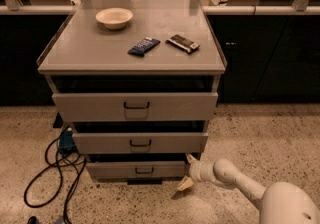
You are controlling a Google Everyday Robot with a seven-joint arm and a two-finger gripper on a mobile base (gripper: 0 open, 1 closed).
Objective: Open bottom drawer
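Low, tool point(188, 171) spread at right end of bottom drawer point(137, 170), contents hidden, bowl point(114, 18) on cabinet top point(90, 48)

**Worktop held a bowl and two packets**

The grey worktop point(85, 50) carried a cream bowl point(114, 18) near its back left corner. A blue packet point(144, 46) and a dark packet point(182, 43) lay apart near its middle. The gripper point(188, 171) hung by the bottom drawer's point(115, 170) right end, fingers spread.
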